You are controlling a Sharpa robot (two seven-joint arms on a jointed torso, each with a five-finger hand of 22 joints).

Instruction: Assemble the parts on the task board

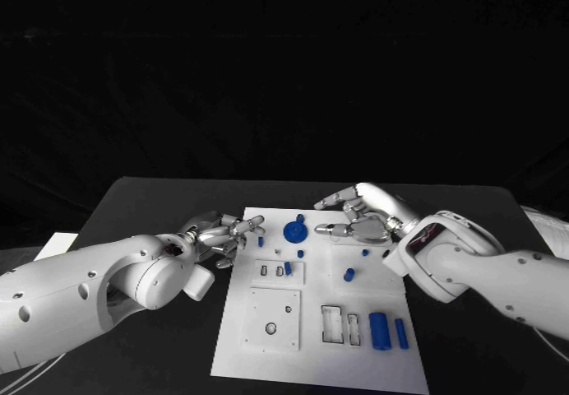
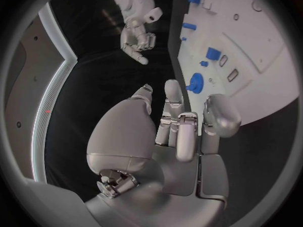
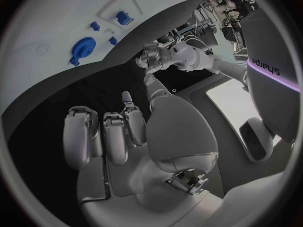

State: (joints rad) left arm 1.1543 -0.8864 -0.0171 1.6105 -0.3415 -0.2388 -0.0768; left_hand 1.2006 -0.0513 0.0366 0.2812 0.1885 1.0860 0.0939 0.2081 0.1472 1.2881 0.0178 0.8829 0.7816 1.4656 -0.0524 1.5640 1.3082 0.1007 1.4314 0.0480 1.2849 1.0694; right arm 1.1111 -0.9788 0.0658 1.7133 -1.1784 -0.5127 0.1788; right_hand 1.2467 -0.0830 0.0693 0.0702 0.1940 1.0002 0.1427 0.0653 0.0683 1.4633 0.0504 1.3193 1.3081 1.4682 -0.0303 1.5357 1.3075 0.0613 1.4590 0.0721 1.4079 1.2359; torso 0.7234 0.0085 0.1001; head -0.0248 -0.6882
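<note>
Task board (image 1: 356,346) lies mid-table in my head view, blue parts (image 1: 380,330) scattered on it. My left hand (image 1: 223,233) hovers at its left edge, my right hand (image 1: 362,216) at its far right corner. Both wrist views show fingers loosely curled, holding nothing.

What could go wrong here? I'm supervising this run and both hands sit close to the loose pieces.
1. The left hand hovers at the task board edge beside a small blue part; a careless sweep might knock it off.
2. The right hand hangs just beyond the round blue part; reaching in could nudge it.
3. Both hands work the board's far end, so their fingers may collide.
</note>
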